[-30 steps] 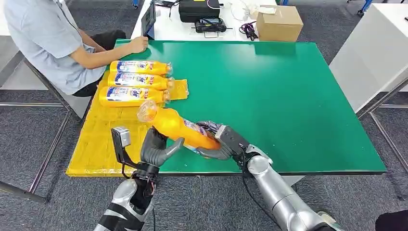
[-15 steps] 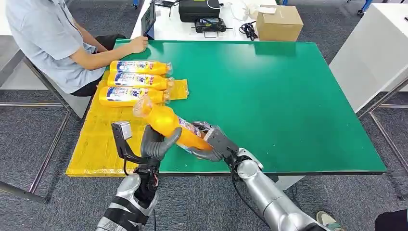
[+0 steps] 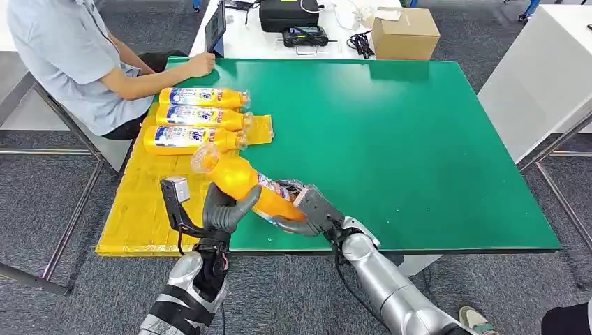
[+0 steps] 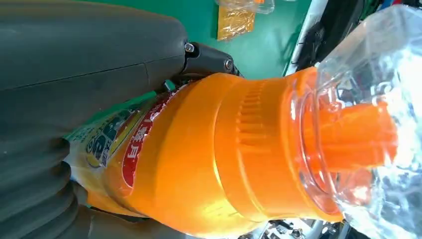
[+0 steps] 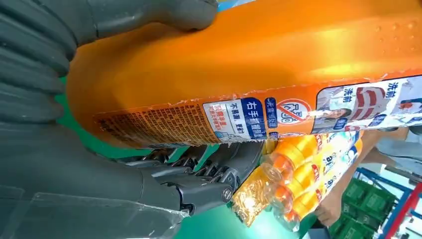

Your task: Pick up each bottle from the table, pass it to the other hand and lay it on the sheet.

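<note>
An orange bottle (image 3: 244, 180) with a clear cap hangs tilted over the table's front edge, cap toward the yellow sheet (image 3: 139, 202). My right hand (image 3: 311, 209) grips its base end, fingers wrapped round the label (image 5: 249, 64). My left hand (image 3: 222, 211) stands under the bottle's neck end, with its thumb lying against the bottle and its fingers upright beside it. In the left wrist view the bottle (image 4: 209, 159) lies close against the palm of the left hand (image 4: 74, 59). Three more orange bottles (image 3: 199, 117) lie side by side on the sheet's far end.
A seated person (image 3: 63, 56) rests a hand on the green table (image 3: 391, 139) at its far left corner. Behind the table, a white desk carries a cardboard box (image 3: 405, 33), a black case and cables.
My right hand has carried the bottle leftward and a little down, over my left hand. My left hand has sunk slightly, and its thumb now lies against the bottle.
</note>
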Tool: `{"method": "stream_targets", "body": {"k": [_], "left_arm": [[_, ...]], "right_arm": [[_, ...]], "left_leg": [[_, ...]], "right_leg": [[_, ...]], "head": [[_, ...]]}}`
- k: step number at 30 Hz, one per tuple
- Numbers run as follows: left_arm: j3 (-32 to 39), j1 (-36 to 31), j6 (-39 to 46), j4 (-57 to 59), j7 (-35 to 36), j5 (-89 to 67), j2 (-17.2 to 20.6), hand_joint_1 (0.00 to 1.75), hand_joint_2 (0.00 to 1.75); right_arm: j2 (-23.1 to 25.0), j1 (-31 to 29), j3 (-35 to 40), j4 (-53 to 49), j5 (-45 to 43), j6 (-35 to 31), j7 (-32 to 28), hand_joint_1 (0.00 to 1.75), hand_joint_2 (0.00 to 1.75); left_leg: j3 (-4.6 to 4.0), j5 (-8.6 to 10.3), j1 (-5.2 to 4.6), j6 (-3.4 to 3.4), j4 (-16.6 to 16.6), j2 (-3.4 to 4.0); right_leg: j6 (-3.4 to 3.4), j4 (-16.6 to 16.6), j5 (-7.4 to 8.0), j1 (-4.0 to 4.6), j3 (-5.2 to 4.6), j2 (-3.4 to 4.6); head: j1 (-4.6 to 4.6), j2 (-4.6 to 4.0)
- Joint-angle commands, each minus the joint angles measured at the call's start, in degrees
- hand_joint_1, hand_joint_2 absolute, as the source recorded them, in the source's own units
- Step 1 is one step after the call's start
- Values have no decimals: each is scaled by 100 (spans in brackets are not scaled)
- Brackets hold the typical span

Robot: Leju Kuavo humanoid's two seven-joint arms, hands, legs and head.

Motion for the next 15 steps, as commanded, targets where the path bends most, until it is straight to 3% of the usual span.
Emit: {"method": "stream_targets", "body": {"k": [1, 15], "left_arm": [[-99, -337, 8, 316, -3, 11, 46, 175, 175], [-105, -347, 13, 355, -2, 16, 43, 175, 175]], "right_arm": [[-38, -189, 228, 395, 41, 12, 10, 175, 175], [-31, -193, 235, 383, 114, -11, -41, 175, 175]], "left_leg": [[7, -2, 7, -11, 0, 1], [17, -5, 14, -19, 0, 7]], "right_leg": [[-15, -3, -1, 8, 9, 0], [-27, -3, -3, 15, 18, 5]], "head": [[0, 0], [0, 0]]}}
